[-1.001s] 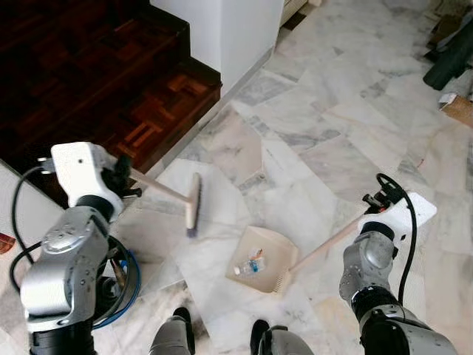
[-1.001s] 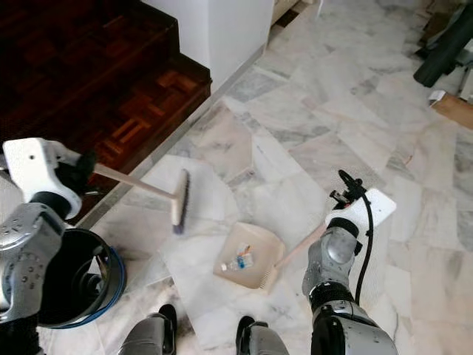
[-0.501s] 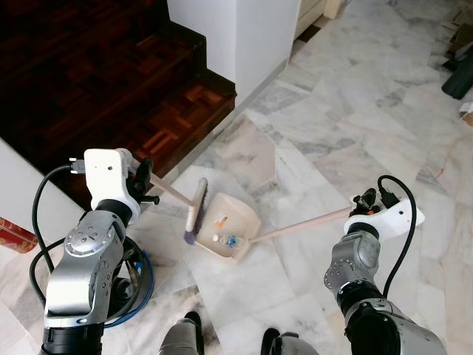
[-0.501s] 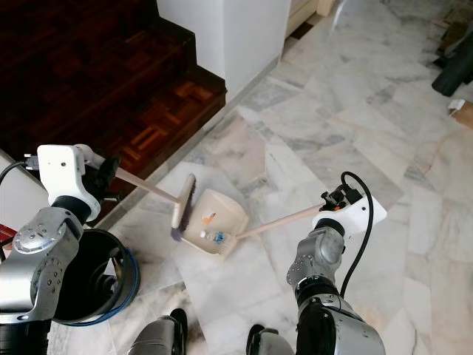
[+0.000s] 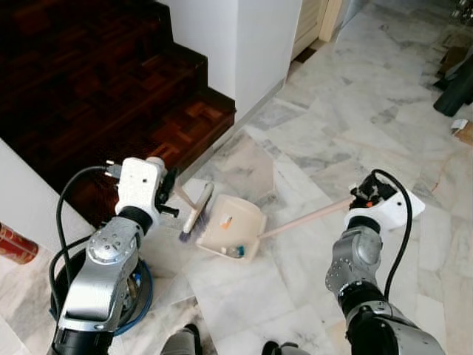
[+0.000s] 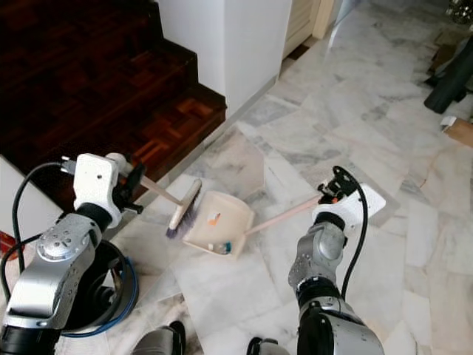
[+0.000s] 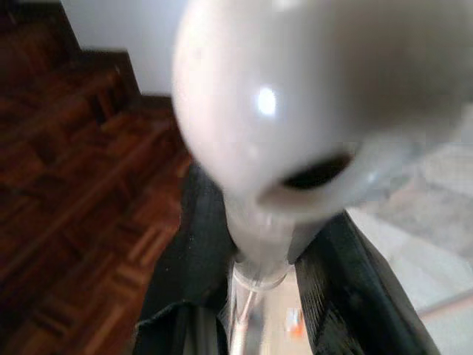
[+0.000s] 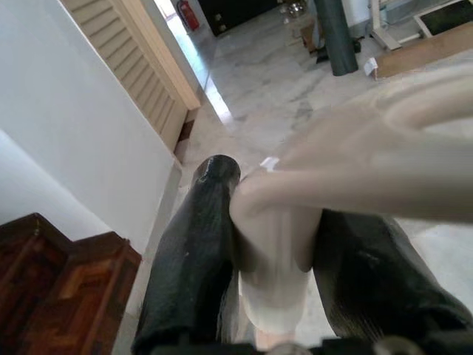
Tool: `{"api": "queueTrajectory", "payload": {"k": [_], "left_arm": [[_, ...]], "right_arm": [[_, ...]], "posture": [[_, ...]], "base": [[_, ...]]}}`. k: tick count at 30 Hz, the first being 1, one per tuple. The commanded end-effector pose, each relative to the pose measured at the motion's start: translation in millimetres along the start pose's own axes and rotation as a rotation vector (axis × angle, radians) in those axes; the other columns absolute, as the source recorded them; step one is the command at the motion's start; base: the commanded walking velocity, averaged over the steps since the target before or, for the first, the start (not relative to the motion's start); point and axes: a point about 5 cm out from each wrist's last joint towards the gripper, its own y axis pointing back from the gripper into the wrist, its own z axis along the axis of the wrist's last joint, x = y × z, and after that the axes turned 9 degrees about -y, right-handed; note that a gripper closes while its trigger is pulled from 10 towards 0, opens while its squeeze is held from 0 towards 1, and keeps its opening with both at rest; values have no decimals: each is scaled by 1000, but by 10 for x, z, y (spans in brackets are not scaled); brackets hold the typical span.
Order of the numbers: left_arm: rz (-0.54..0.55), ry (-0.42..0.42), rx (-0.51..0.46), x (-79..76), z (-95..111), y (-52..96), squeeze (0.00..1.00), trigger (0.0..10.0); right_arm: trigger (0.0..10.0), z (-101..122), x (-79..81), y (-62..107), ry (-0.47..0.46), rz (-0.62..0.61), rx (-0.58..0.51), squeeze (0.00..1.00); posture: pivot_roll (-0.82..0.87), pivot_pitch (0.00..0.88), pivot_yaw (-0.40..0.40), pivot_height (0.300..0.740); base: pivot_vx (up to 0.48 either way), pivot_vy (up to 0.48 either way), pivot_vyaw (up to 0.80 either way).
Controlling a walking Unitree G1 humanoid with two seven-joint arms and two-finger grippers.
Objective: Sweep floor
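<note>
The left gripper point(image 7: 255, 288) is clenched on the pale handle of a brush point(image 5: 194, 214), its two black fingers point(image 7: 188, 251) pressing the stick from either side just below the handle's rounded knob. The right gripper point(image 8: 270, 259) is clenched the same way on the long beige handle of a dustpan point(image 5: 230, 225), one black finger point(image 8: 196, 244) on each side of it.

Out from the left gripper, the long handle slopes down to the brush head, which rests on the marble floor point(image 5: 347, 140) with its dark, purplish bristles at the near end. The head lies just beside the dustpan's left edge, close enough that I cannot tell whether they touch. Out from the right gripper, the long handle runs across the floor to the dustpan, which sits flat between the two arms.

There is one brush and one dustpan. In the pan I count two bits of litter: a small orange scrap point(image 5: 225, 220) near the middle and a little clear bottle with a blue cap point(image 5: 235, 252) near the front edge. The dustpan is cream-coloured, squarish, with raised side walls.

Behind the brush, a dark wooden step point(image 5: 177, 126) rises from the marble, and a white wall point(image 5: 259, 44) stands beside it. A black bin with a blue rim point(image 6: 118, 285) sits on the floor under the left arm. A red cylinder point(image 5: 15, 245) stands at the far left. Dark objects and a piece of cardboard point(image 5: 464, 132) lie at the far right, well apart from the dustpan.
</note>
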Motion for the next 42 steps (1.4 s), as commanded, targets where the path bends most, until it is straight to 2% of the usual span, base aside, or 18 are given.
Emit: {"api": "queueTrajectory", "payload": {"k": [1,10,12,17,21,26,32,36,42], "left_arm": [[55,-44,-119,111,236,-4,0,10000],[87,-32,-150,138,258,5,0,10000],[78,-29,-128,105,179,16,0,10000],[106,-76,-101,9,-40,81,0,10000],[154,-38,-92,-16,-155,136,0,10000],[146,-36,-83,-58,-230,159,0,10000],[142,-43,-86,-104,-276,176,0,10000],[138,-40,-87,-146,-304,191,0,10000],[136,-38,-101,-169,-297,192,0,10000]], "right_arm": [[10000,82,24,-16,-27,8,-54,0],[10000,85,-15,3,-22,-11,-56,0],[10000,107,7,-2,-16,-2,-69,0],[10000,194,152,12,64,113,-133,0],[10000,293,261,31,133,227,-192,0],[10000,358,308,28,157,263,-221,0],[10000,400,329,37,178,257,-239,0],[10000,390,367,74,217,307,-240,0],[10000,383,301,107,165,249,-224,0]], "posture": [[193,107,-28,740],[188,100,-28,740],[179,96,-26,740],[159,88,-26,740],[146,75,-28,740],[139,50,-27,740],[138,34,-20,740],[135,31,-17,740],[131,28,-8,740]], "base": [[0,0,0],[0,0,0],[0,0,0],[0,0,0],[0,0,0],[0,0,0],[0,0,0],[0,0,0],[0,0,0]]}}
